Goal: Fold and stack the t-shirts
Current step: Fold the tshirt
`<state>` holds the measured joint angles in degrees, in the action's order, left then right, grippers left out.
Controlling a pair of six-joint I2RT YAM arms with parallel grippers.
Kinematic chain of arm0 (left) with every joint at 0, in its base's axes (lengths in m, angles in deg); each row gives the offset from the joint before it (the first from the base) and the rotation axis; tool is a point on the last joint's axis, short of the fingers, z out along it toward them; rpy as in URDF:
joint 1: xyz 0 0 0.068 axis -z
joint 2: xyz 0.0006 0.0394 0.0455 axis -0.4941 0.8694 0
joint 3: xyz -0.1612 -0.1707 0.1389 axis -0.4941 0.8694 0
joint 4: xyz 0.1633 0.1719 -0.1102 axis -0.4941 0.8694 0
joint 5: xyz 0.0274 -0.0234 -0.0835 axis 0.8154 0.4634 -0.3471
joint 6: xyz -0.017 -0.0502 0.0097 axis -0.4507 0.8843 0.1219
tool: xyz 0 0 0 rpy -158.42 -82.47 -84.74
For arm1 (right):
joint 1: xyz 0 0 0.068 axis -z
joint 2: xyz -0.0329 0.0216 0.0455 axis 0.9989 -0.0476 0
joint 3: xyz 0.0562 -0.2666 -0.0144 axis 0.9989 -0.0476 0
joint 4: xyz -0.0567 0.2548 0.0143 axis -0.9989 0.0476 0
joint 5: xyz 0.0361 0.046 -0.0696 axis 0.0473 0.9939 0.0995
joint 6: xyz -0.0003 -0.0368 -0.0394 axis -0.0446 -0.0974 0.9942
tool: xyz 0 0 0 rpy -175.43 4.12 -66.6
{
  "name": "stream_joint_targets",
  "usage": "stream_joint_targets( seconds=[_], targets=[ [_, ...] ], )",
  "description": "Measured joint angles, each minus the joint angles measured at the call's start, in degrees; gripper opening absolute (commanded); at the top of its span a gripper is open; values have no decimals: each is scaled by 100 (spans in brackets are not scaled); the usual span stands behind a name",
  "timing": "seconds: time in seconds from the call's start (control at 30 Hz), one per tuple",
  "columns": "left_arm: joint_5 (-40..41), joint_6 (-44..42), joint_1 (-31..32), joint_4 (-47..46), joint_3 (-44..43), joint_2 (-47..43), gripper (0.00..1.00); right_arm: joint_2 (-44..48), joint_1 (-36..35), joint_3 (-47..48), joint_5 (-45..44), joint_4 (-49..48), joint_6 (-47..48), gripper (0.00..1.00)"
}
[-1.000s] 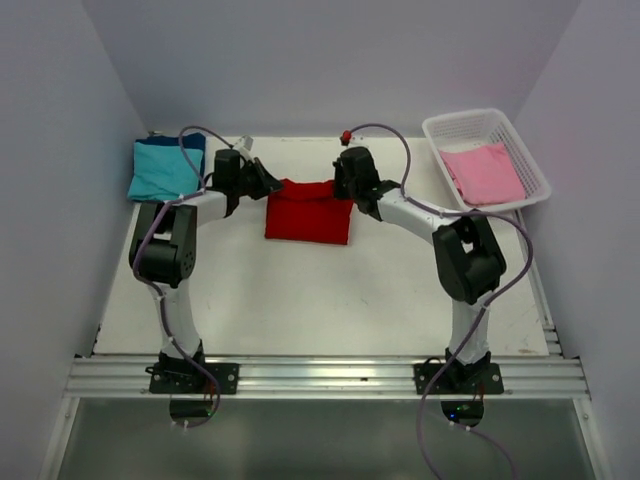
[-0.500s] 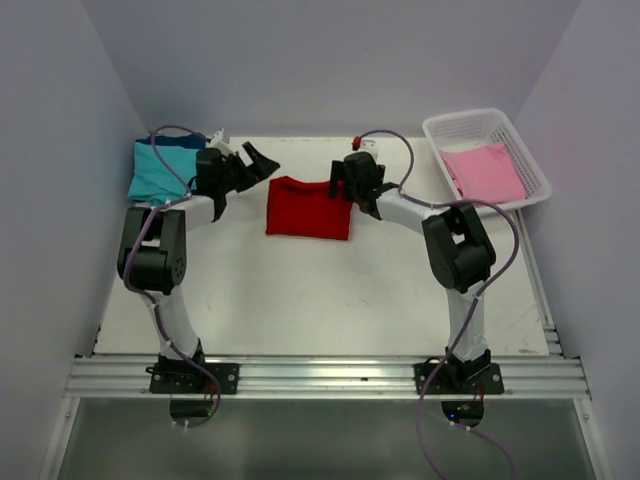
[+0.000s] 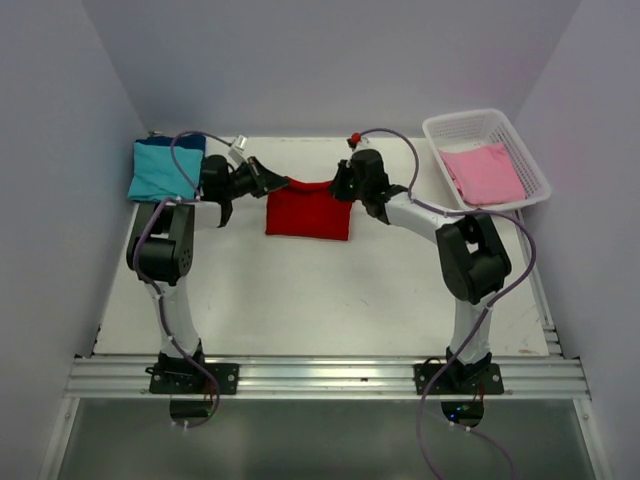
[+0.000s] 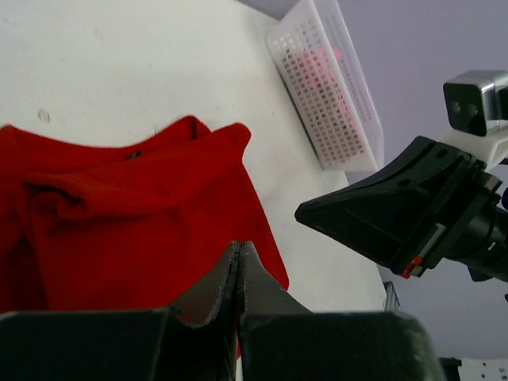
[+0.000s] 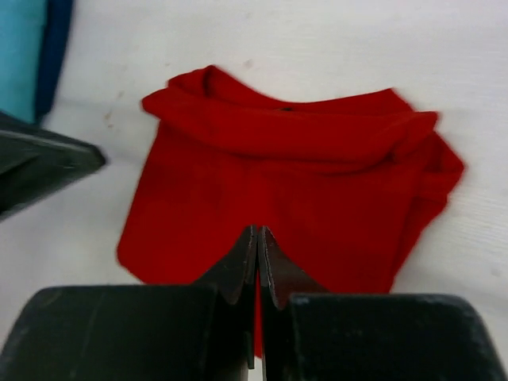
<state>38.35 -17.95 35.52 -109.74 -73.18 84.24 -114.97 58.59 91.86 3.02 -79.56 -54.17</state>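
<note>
Folded red t-shirt (image 3: 308,212) flat on the white worktop (image 3: 300,300), toward the far side, between both arms. Left end effector (image 3: 268,180) at its far-left corner, fingers pressed together, empty above the red cloth in the wrist view. Right end effector (image 3: 343,186) at the far-right corner, likewise closed and empty above the red cloth. Different half a second earlier: left fingers spread wide and drawn off toward the teal t-shirt (image 3: 160,168), clear of the red one; now back above the corner and closed. Right one hardly shifted. Red t-shirt in the same spot as before. Dark blue t-shirt (image 5: 55,40) showing at the teal one's edge, far left. Pink t-shirt (image 3: 485,172) in the white basket (image 3: 470,113), far right.
</note>
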Motion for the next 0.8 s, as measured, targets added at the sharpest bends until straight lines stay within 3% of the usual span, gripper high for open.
stream_joint_targets(
  seconds=[0.3, 0.53, 0.8],
  targets=[
    [-835, 184, 229, -28, -289, 728, 0, -1233, -13, 103, 1963, -754, -1331, 0],
    [-890, 151, 415, -229, 262, 758, 0, -1429, -11, -188, 2201, -1073, -1663, 0],
    [-411, -251, 605, 105, 1032, 693, 0, -1233, -13, -695, 2232, -1462, -1663, 0]
  ],
)
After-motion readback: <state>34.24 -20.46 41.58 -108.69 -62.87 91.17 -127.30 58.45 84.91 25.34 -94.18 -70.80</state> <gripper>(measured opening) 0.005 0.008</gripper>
